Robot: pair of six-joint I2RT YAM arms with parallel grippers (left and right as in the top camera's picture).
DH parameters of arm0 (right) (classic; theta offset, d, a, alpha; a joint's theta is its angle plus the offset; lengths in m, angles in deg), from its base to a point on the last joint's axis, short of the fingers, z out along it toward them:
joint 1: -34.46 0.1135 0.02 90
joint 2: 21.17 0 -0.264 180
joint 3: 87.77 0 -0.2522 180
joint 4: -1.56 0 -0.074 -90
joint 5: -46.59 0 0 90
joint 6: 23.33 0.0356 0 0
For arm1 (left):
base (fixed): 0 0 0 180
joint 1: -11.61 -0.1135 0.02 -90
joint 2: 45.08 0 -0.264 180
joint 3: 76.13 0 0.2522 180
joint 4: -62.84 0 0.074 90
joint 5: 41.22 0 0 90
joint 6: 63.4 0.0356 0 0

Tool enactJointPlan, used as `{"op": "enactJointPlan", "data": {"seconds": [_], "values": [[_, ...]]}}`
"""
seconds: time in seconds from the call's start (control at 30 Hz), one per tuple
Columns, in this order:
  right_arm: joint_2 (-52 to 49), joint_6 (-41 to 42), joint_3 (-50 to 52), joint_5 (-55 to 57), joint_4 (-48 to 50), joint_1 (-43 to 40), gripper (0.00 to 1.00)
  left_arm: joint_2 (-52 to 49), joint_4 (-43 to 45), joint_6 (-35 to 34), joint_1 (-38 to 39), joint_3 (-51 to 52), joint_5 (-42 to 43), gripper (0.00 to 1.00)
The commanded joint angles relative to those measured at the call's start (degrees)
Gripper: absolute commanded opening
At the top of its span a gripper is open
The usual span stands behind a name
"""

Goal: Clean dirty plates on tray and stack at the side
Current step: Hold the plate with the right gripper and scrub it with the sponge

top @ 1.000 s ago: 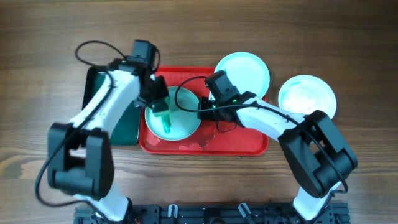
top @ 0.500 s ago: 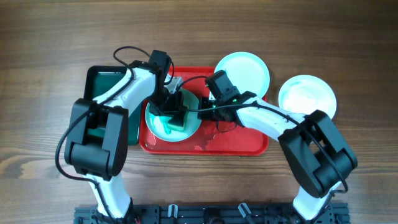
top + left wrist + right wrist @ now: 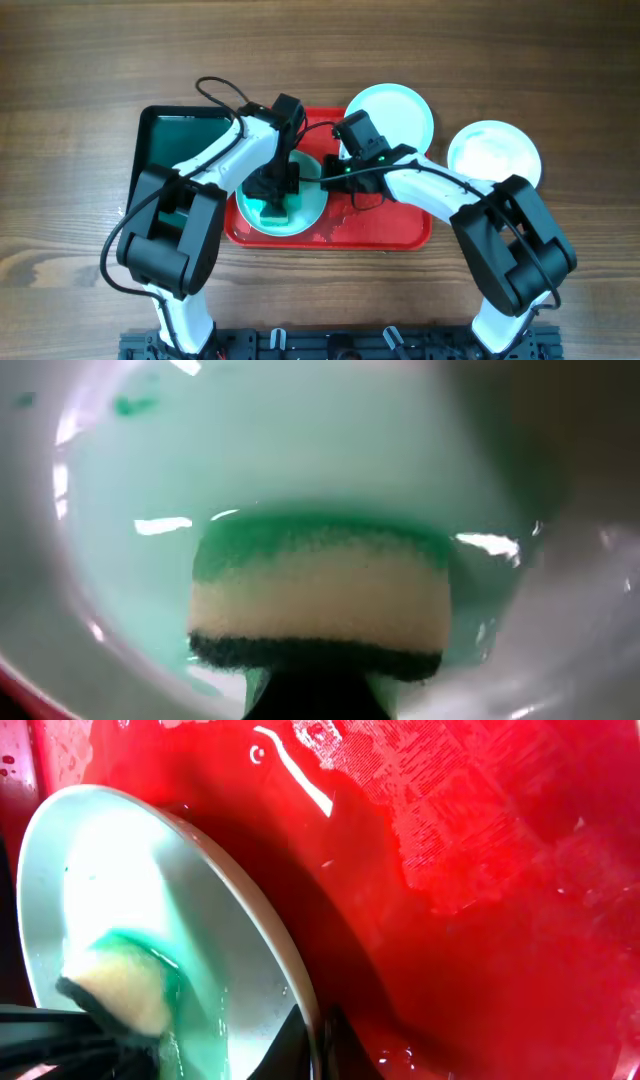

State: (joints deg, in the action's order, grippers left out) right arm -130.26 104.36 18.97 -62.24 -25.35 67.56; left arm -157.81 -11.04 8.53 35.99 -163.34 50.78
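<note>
A pale plate point(image 3: 305, 205) smeared with green lies on the wet red tray point(image 3: 385, 228). My left gripper point(image 3: 276, 196) is shut on a yellow and green sponge point(image 3: 275, 210) and presses it onto the plate's inside. In the left wrist view the sponge point(image 3: 320, 595) sits flat on the green-washed plate point(image 3: 300, 450), with the jaws point(image 3: 318, 695) just behind it. My right gripper point(image 3: 324, 180) is shut on the plate's right rim. The right wrist view shows its fingers point(image 3: 318, 1045) pinching the rim point(image 3: 245, 870), the sponge point(image 3: 115, 985) and the tray point(image 3: 480, 870).
A pale aqua plate point(image 3: 392, 112) rests at the tray's back right corner. A whiter plate point(image 3: 493, 155) sits on the wooden table to the right. A dark green tray point(image 3: 165, 150) lies against the red tray's left side. Cables loop above the left arm.
My left arm has swung rightward, carrying the sponge from the plate's back left part to its front part. The green smear has spread into a wash. The right gripper has stayed on the rim.
</note>
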Motion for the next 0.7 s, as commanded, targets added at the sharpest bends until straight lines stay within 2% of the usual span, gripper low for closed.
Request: {"op": "enactJointPlan", "data": {"seconds": [0.0,0.17,0.23,0.33,0.43,0.5,0.53,0.67], "values": [[-1.16,1.29,-0.90,0.35,-0.04,-0.94,0.04,-3.21,1.44,10.45,-0.24,2.21,2.27,0.04],[-1.16,1.29,-0.90,0.35,-0.17,-0.94,0.04,-3.21,4.70,-10.88,-2.23,2.21,-25.55,0.04],[-1.16,1.29,-0.90,0.37,-0.17,-0.94,0.04,-3.21,8.15,-12.63,-2.27,2.21,-28.72,0.04],[-1.16,1.29,-0.90,0.37,-0.20,-0.94,0.04,-3.21,13.94,-12.63,-1.88,2.21,-27.98,0.04],[-1.16,1.29,-0.90,0.35,-0.22,-0.94,0.04,-3.21,18.62,-12.63,-1.77,2.21,-23.10,0.04],[-1.16,1.18,-0.90,-0.09,-0.22,-0.94,0.04,-3.21,22.43,-10.47,-1.79,2.21,-12.44,0.04],[-1.16,0.61,-0.90,-0.50,-0.22,-0.92,0.04,-3.21,24.74,-3.69,-1.77,2.21,-0.61,0.04],[-1.16,0.17,-0.90,-0.57,-0.22,-0.92,0.04,-3.21,24.57,6.38,-1.62,2.19,19.50,0.04]]}}
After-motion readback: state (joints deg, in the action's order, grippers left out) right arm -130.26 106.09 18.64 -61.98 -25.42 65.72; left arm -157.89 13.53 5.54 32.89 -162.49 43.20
